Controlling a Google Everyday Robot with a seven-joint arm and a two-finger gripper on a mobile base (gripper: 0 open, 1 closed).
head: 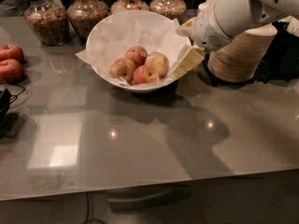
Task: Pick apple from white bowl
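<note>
Camera view: gripper (186, 63) at white bowl (140, 87) rim, apple (158, 63) just beside it.

One white bowl (110, 36) sits at the far middle of one grey table (140, 143). It holds four small apples (158, 63) clustered together. Two red apples (10, 62) lie at the far left edge of the table. Four glass jars (44, 20) of brown contents stand in a row along the far side. Two stacks of tan bowls (240, 52) stand at the far right. One gripper (181, 70) on one white arm (238, 13) hangs at the bowl's right rim.
</note>
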